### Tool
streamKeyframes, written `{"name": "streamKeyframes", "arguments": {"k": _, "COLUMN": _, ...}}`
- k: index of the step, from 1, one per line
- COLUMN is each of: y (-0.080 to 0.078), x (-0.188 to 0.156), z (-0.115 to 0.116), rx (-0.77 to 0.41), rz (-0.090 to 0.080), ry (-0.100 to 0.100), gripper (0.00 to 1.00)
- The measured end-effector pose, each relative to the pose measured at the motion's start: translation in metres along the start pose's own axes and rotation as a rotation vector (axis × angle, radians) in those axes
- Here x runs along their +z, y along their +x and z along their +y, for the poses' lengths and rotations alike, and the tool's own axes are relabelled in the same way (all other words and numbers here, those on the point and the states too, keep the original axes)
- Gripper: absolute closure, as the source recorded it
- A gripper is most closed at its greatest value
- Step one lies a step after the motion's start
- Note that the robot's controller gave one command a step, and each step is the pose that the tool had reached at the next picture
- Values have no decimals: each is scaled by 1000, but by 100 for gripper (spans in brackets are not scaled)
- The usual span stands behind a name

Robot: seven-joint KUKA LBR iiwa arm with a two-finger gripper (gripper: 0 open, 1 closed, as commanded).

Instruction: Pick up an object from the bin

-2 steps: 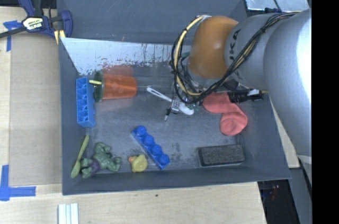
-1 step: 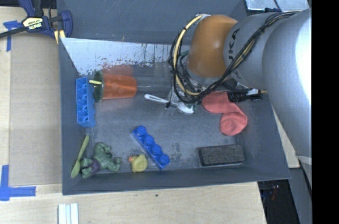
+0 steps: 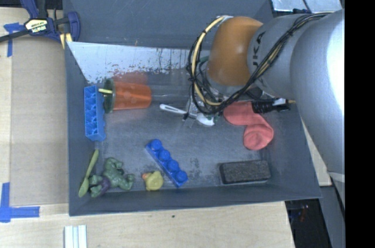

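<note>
My gripper [image 3: 198,115] shows just below the arm's orange cover, low over the middle of the bin. Right beside it on its left lies a small white elongated thing [image 3: 171,108], and I cannot tell whether they touch. A pink-red soft lump [image 3: 251,125] lies just right of the gripper, partly under the arm. An orange carrot-like toy with a green top [image 3: 131,96] lies further left by the back wall.
A blue studded brick strip [image 3: 94,112] lies along the left wall and another one [image 3: 167,162] lies near the front. A dark grey sponge block [image 3: 245,172] sits front right. A yellow lump [image 3: 153,180], a green figure [image 3: 115,176] and a green stick [image 3: 89,173] occupy the front left corner.
</note>
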State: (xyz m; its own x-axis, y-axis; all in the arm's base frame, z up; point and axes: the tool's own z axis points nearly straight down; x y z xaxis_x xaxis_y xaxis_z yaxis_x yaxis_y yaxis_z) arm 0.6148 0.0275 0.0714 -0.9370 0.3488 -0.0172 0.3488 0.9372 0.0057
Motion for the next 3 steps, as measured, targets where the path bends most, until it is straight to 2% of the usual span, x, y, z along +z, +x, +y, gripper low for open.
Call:
{"name": "streamKeyframes", "arguments": {"k": 1, "y": 2, "x": -15, "z": -1, "rx": -1, "rz": 5, "ry": 2, "gripper": 100}}
{"name": "streamKeyframes", "arguments": {"k": 2, "y": 0, "x": -45, "z": -1, "rx": -2, "rz": -1, "ry": 0, "gripper": 100}}
{"name": "streamKeyframes", "arguments": {"k": 3, "y": -1, "x": -83, "z": -1, "rx": -4, "rz": 2, "ry": 1, "gripper": 100}}
